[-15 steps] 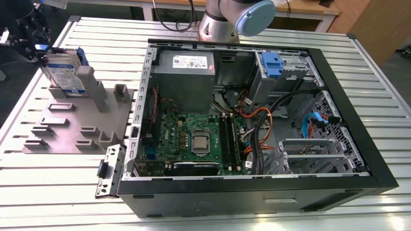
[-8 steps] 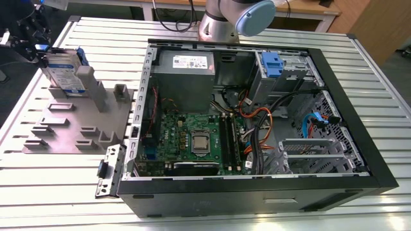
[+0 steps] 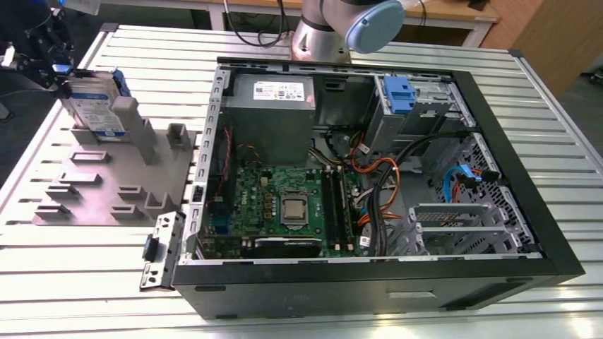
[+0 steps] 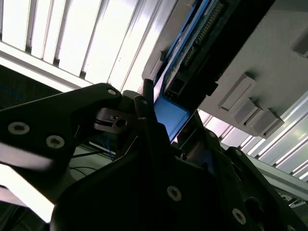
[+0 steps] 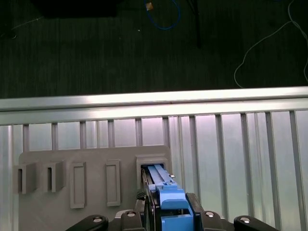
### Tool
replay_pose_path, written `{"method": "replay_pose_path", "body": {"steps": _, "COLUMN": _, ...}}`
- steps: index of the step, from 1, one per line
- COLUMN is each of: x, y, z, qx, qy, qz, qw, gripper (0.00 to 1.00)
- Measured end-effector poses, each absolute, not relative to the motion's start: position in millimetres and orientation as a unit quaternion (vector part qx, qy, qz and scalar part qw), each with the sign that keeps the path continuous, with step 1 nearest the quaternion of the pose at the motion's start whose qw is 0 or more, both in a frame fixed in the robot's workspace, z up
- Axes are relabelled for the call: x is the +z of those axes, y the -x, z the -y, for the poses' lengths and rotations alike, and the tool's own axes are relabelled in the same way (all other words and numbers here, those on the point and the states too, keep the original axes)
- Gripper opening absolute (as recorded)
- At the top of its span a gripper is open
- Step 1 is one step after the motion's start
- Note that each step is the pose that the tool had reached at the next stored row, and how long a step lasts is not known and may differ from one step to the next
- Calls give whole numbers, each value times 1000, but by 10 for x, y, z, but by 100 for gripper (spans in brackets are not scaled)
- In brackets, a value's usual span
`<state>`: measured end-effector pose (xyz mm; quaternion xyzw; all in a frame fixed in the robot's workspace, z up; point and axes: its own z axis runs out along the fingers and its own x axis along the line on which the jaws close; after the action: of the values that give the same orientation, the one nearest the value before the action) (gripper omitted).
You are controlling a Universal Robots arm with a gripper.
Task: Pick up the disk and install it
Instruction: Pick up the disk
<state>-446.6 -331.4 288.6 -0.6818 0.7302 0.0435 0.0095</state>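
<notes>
I have the disk [image 3: 94,106] standing on edge in a raised slot at the back corner of the grey fixture plate [image 3: 104,191]. The plate lies flat on the slatted aluminium table [image 3: 94,282], near the table's edge on the exterior view's left, and the disk's white-and-blue label faces the front of the table. The gripper [image 3: 45,65] is at the disk's outer end, on the side away from the case, and the rest of the arm rises from its base [image 3: 325,32] at the table's back edge. In the first wrist view I look along the disk [image 5: 171,207] from the gripper's end. Its blue carrier sits between the gripper [image 5: 169,199] fingers [image 5: 196,214], and its far end is seated in the slot of the plate [image 5: 91,202]. The jaws are drawn in narrow, with one finger on each side of the carrier, so I read the hand as still closing on the disk with nothing else in it. The second wrist view shows the same scene from close in, with the blue carrier end [image 4: 171,114] between the dark fingers. Inside the case a blue caddy [image 3: 400,95] sits in the bay at the back corner, beside the grey power supply [image 3: 273,99], well apart from the disk.
</notes>
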Motion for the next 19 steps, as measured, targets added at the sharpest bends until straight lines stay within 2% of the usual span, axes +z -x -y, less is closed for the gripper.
{"method": "replay_pose_path", "body": {"steps": 1, "x": 2886, "y": 4466, "z": 3314, "qx": 43, "qy": 682, "qz": -730, "qw": 9, "gripper": 45}}
{"method": "replay_pose_path", "body": {"steps": 11, "x": 2885, "y": 4466, "z": 3324, "qx": 43, "qy": 682, "qz": -730, "qw": 9, "gripper": 45}}
{"method": "replay_pose_path", "body": {"steps": 14, "x": 2884, "y": 4466, "z": 3332, "qx": 43, "qy": 682, "qz": -730, "qw": 9, "gripper": 46}}
{"method": "replay_pose_path", "body": {"steps": 15, "x": 2883, "y": 4466, "z": 3340, "qx": 43, "qy": 682, "qz": -730, "qw": 9, "gripper": 52}}
{"method": "replay_pose_path", "body": {"steps": 19, "x": 2878, "y": 4466, "z": 3353, "qx": 42, "qy": 682, "qz": -730, "qw": 8, "gripper": 52}}
